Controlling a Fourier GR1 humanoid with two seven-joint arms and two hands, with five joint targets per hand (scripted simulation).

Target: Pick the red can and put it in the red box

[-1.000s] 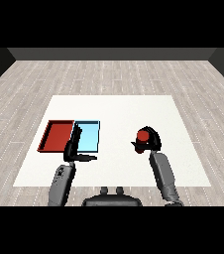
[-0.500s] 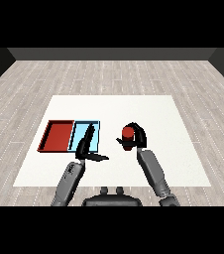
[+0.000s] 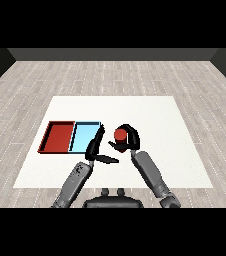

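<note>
Leftward is how the can (image 3: 119, 134) has travelled since a moment ago: it was out on the right part of the table (image 3: 155, 115), and now it hangs close to the blue tray (image 3: 85, 136), carried in the right hand (image 3: 128, 140), whose fingers curl round it from behind and below so that the red top shows above them. That wrap, I would say, is there to keep the can upright while the forearm swings across. The left hand (image 3: 96, 150) has moved rightward; it stands at the blue tray's near right corner with fingers straight and the thumb stuck out toward the can, holding nothing, and I cannot tell whether it touches the tray's rim. The red tray (image 3: 57, 137) lies just beyond the blue tray, sharing a wall with it, and looks to have nothing in it. So the can is not yet where it belongs: it has the whole blue tray to cross. The way over seems open above the low walls, but the left hand sits near that path, between can and trays, and I judge the right hand is bringing the can for it to take. Past the red tray's far wall there is only a narrow strip of table before the edge, so an overshoot has little room.
</note>
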